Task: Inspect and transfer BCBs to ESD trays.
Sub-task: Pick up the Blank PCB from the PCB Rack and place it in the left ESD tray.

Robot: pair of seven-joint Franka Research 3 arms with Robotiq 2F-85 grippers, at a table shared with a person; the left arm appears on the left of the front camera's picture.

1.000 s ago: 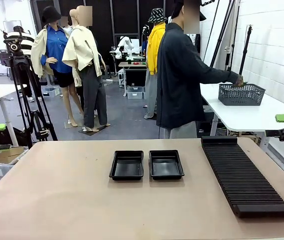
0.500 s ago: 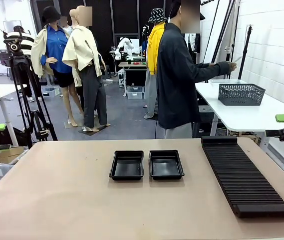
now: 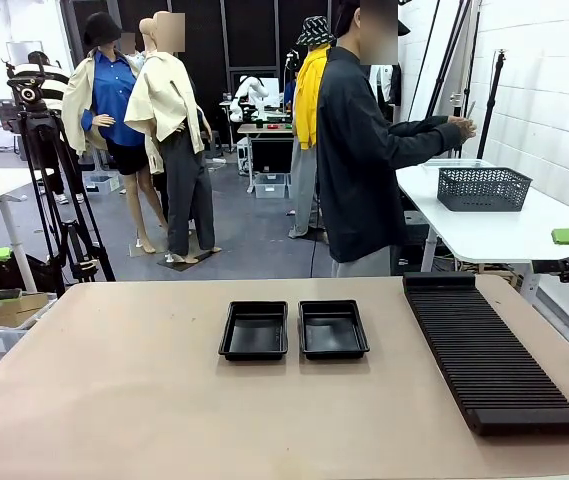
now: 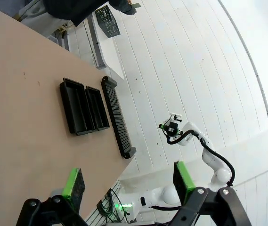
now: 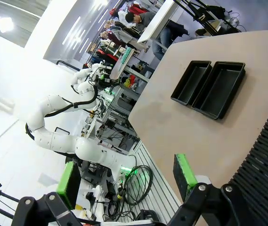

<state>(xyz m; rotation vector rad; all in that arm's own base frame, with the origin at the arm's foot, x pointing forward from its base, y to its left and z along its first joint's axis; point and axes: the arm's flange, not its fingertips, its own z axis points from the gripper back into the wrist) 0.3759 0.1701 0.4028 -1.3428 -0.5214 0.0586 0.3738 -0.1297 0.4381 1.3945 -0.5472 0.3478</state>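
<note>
ESD trays (image 3: 254, 336) lie well apart from left tool (image 4: 128, 170), right tool (image 5: 125, 164).

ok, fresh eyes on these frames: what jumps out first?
Two empty black trays sit side by side at the middle of the table, with a long ribbed rack to their right. The person at the far side is turned toward a side table with a mesh basket. The left gripper and right gripper stand open, holding nothing.
</note>
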